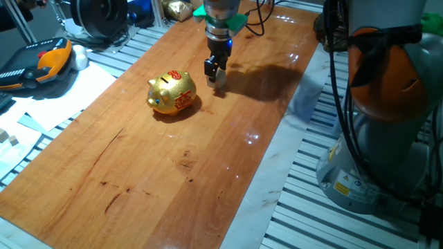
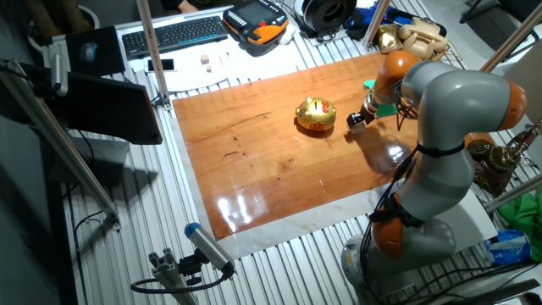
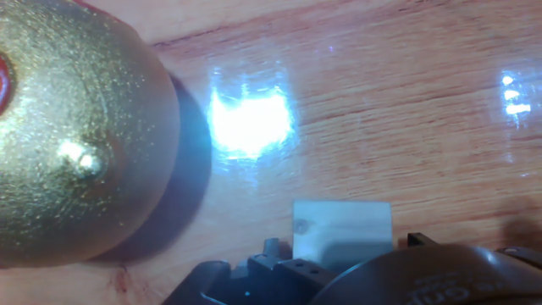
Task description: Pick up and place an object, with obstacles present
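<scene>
The small pale wooden cube (image 1: 220,77) sits between my gripper's (image 1: 215,72) fingers, at or just above the wooden tabletop (image 1: 173,166). In the hand view the cube (image 3: 342,230) is right at the fingertips, its lower part hidden by the gripper body. The jaws are open. The gold pig-shaped money bank (image 1: 172,93) with red markings stands just left of the gripper, a short gap away. It fills the left of the hand view (image 3: 76,135). In the other fixed view the gripper (image 2: 356,120) is right of the pig (image 2: 315,114).
My arm's base (image 1: 387,104) stands off the table's right edge. An orange-black pendant (image 1: 41,62), papers and tiny pale blocks (image 1: 8,138) lie off the left edge. A keyboard (image 2: 174,34) is there too; gold ornaments (image 2: 389,38) are beyond the far side.
</scene>
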### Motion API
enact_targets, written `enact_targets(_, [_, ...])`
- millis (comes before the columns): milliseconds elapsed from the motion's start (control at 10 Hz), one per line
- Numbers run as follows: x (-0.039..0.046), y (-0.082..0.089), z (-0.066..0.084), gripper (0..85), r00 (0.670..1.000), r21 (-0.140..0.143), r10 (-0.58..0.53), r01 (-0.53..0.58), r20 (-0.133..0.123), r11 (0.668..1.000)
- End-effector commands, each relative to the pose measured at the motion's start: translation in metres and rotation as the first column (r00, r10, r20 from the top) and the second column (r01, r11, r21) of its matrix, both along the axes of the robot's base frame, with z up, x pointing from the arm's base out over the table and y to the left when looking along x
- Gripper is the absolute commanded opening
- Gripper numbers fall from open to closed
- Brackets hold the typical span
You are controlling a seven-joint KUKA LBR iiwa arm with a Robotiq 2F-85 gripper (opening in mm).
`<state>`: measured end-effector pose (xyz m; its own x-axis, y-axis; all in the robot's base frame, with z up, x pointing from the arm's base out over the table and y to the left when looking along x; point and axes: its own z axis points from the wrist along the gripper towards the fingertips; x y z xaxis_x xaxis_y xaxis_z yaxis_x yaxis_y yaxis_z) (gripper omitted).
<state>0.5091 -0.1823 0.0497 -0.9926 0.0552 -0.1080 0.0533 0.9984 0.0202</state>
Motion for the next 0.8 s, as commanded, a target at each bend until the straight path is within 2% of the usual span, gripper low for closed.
enact_targets(0, [0.0004, -0.0003, -0.0015, 68.0, 1.0, 0.004, 0.005, -0.005, 0.0, 1.0])
enact_targets(700, [0.0015, 0.0014, -0.0066, 68.0, 1.0, -0.002, 0.013, -0.013, -0.001, 1.0])
